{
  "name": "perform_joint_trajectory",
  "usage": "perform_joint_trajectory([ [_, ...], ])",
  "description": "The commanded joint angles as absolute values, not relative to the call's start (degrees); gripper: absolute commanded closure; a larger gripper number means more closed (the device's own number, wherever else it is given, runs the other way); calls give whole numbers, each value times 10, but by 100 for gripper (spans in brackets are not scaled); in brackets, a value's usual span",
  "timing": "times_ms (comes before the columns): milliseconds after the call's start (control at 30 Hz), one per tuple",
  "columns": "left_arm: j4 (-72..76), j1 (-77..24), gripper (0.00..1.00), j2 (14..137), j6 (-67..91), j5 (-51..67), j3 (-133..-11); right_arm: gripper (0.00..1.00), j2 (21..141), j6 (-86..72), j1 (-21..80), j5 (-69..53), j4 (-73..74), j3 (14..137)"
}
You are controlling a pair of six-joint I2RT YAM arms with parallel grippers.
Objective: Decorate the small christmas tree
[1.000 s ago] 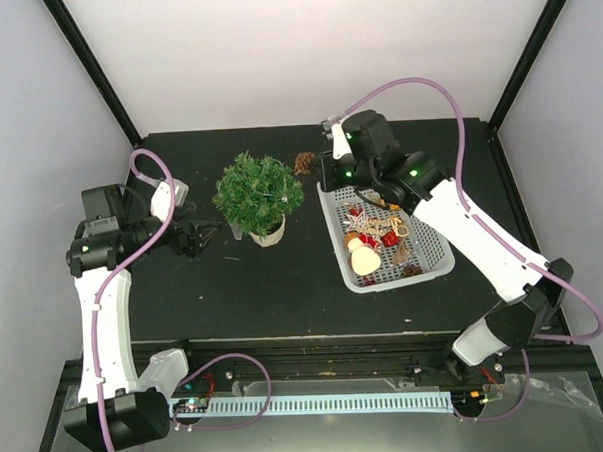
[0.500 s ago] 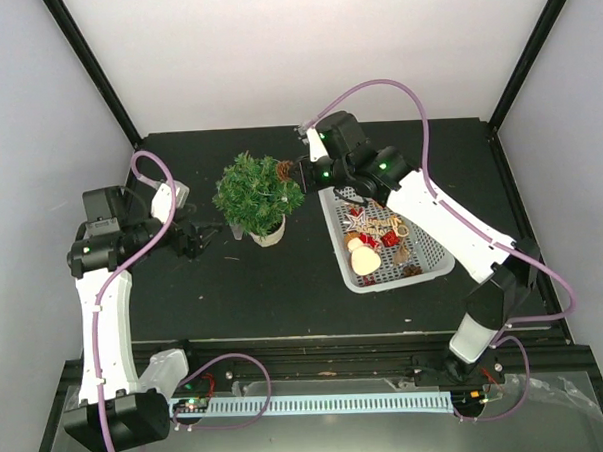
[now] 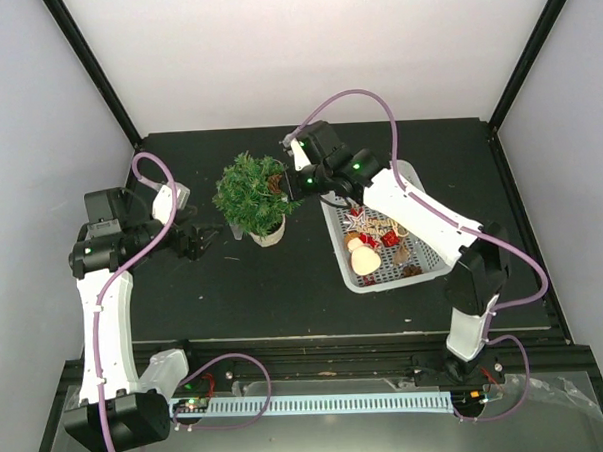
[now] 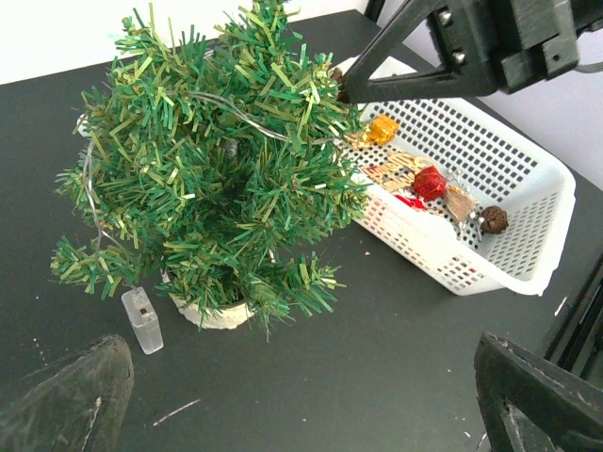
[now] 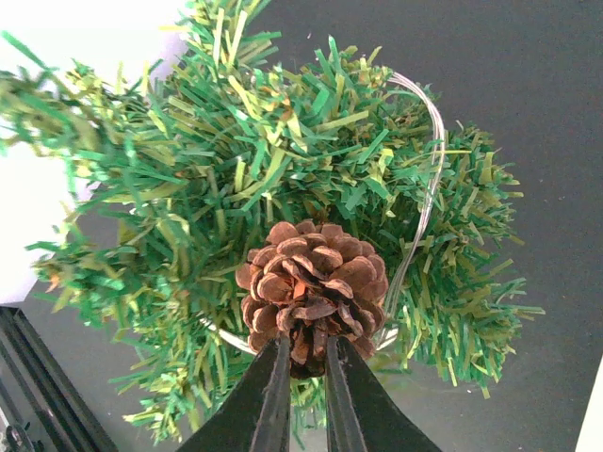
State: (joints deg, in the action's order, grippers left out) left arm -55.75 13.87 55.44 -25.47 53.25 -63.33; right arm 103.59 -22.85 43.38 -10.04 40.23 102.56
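Observation:
The small christmas tree (image 3: 257, 191) stands in a round white pot (image 3: 267, 232) left of the white basket (image 3: 435, 248); a thin wire runs through its sprigs. My right gripper (image 5: 306, 363) is shut on a brown pine cone (image 5: 311, 287) and holds it against the tree's right upper side (image 5: 283, 188); the cone also shows in the top view (image 3: 277, 179) and in the left wrist view (image 4: 336, 75). My left gripper (image 3: 197, 239) is open and empty, high above the table left of the tree (image 4: 212, 160).
The basket (image 4: 528, 179) holds several ornaments, among them a red ball (image 4: 430, 182), a gold cube (image 4: 381, 129) and a wooden heart (image 3: 364, 260). A small clear battery box (image 4: 142, 320) lies by the pot. White walls stand behind the black table (image 3: 284, 287).
My right arm has moved a little left and down to the tree, carrying the pine cone. The left arm has not moved.

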Motion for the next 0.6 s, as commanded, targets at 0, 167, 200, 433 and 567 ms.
perform_joint_trajectory([
  [0, -544, 142, 1, 544, -245, 549, -634, 87, 1052, -230, 436, -106, 389, 1049],
  [167, -543, 142, 1, 541, -245, 549, -628, 87, 1075, -228, 437, -106, 394, 1069],
  [200, -543, 142, 1, 541, -245, 548, -628, 87, 1079, -228, 436, -106, 394, 1073],
  [433, -544, 142, 1, 540, -247, 548, -625, 79, 1080, -232, 437, -105, 397, 1083],
  [567, -541, 142, 1, 541, -246, 547, -623, 68, 1064, -229, 437, -100, 399, 1075],
])
